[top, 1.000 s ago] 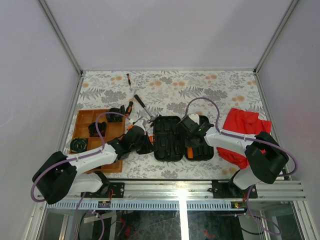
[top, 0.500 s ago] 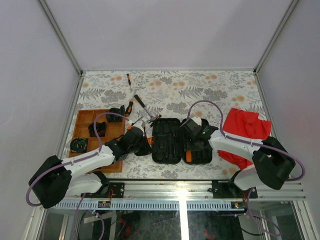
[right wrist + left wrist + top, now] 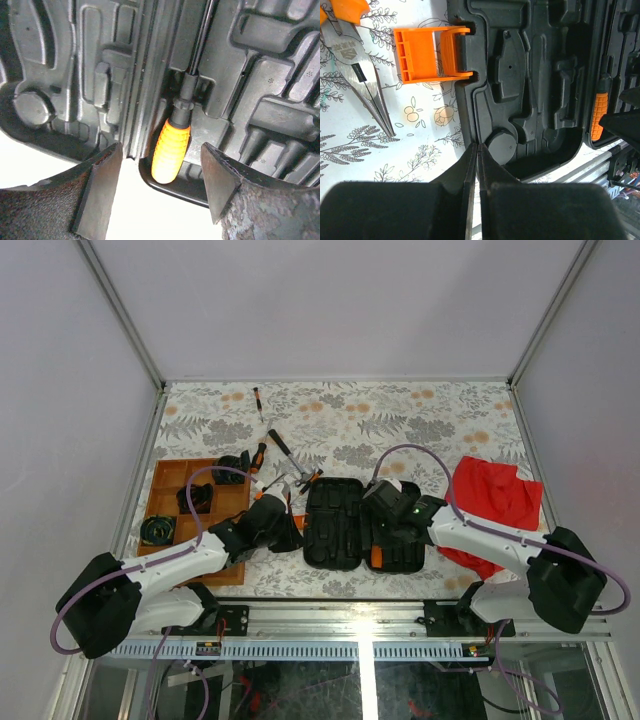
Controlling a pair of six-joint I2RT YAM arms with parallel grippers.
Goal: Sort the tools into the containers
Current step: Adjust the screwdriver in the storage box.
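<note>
the right gripper (image 3: 161, 170) hangs with fingers apart, straddling the screwdriver (image 3: 171, 150), which lies in the right half of the open case (image 3: 335, 525). the left gripper (image 3: 477, 150) is pinched together at the case's left rim, with pliers (image 3: 362, 85) nearby.

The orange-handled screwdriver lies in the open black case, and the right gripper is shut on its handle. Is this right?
No: the right wrist view shows the right gripper open, jaws apart either side of the screwdriver handle. It does lie in the case.
</note>
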